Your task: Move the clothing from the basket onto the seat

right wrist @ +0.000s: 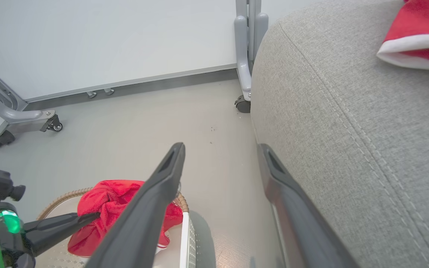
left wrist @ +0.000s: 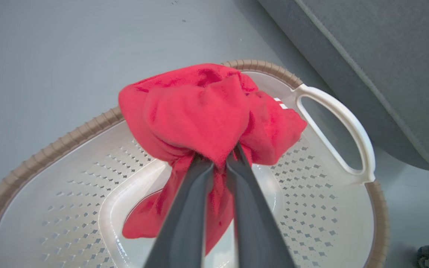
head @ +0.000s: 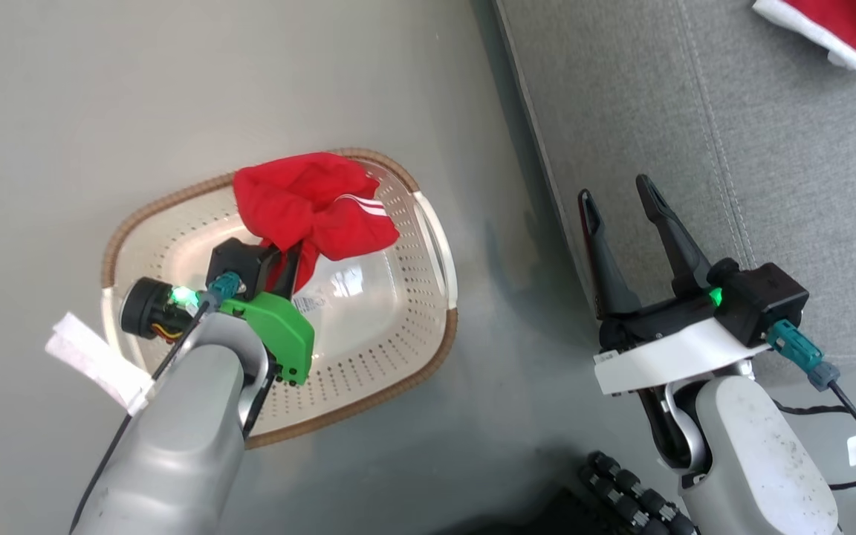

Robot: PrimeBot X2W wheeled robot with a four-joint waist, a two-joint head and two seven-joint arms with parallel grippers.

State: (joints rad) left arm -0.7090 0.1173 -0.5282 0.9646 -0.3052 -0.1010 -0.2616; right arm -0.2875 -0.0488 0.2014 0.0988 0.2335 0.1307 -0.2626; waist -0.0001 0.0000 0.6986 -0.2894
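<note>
At the left gripper [left wrist: 220, 160]: both dark fingers [left wrist: 188, 208] nearly together, clamped on a fold of the red top [left wrist: 199, 111]. Cloth bunches up past the tips, and a tail hangs below them toward the basket bottom. Striped cuff [head: 365, 204] shows on the bunch's seat-side. From the head cam the bunch overlaps the far brown rim [head: 175, 197]; can't tell if it rests on the rim or hangs clear. So the top is over the basket [head: 383, 327], not on the seat [head: 695, 111].

Basket sits on the grey floor [head: 64, 111], near the seat, w/ one white handle [left wrist: 348, 123] facing it. Label sticker [head: 313, 303] visible on the basket bottom, right by the L gripper body.

R side: right gripper [head: 614, 189] spread wide, nothing between the fingers. It hangs at the seat's near edge, tips pointing along the edge, one finger over the cushion and one over the floor gap. Well apart from the basket.

Red shorts [right wrist: 419, 37] w/ white hem lie on top of the seat, far from the R gripper, partly cut off at the view's edge. Past the seat's end: grey wheeled frame [right wrist: 246, 56] against a white wall [right wrist: 88, 37].
</note>
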